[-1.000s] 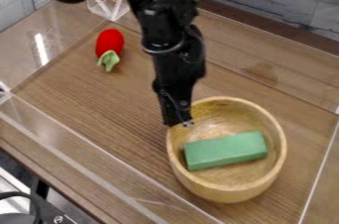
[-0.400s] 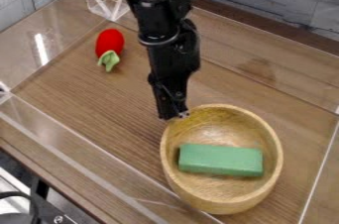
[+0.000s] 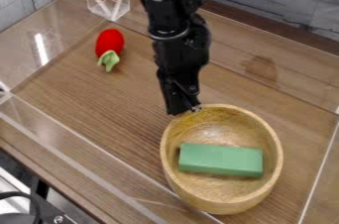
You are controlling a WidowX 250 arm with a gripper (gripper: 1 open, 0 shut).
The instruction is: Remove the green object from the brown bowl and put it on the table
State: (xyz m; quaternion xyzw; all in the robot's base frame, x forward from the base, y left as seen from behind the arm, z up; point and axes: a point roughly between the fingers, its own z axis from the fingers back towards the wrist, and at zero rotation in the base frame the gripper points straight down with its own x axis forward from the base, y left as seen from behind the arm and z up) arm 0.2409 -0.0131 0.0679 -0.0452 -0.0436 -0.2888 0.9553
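Now that the bowl has slid a little toward the lower left and the block inside it has swung from a slant to lie nearly level, I read my gripper [image 3: 184,106] as having nudged the rim rather than caught anything: its jaws are pressed together, empty, with the tip just at the far rim of the brown bowl [image 3: 183,176], and over the last instant it has barely shifted, perhaps a touch to the right. The green object [image 3: 223,160] still lies flat in the bottom of the bowl, near its middle, untouched by the fingers. My judgement is that the task has not advanced; the block remains to be lifted out, and with closed jaws parked at the rim I would have to open them and come in over the block before any grasp is possible. Outward from there, the table [image 3: 93,104] is bare wood around the bowl, with a red strawberry toy [image 3: 109,43] lying well apart toward the far left. Counting: one gripper, one bowl, one green block, one strawberry toy, and clear acrylic walls [image 3: 34,121] along the edges.
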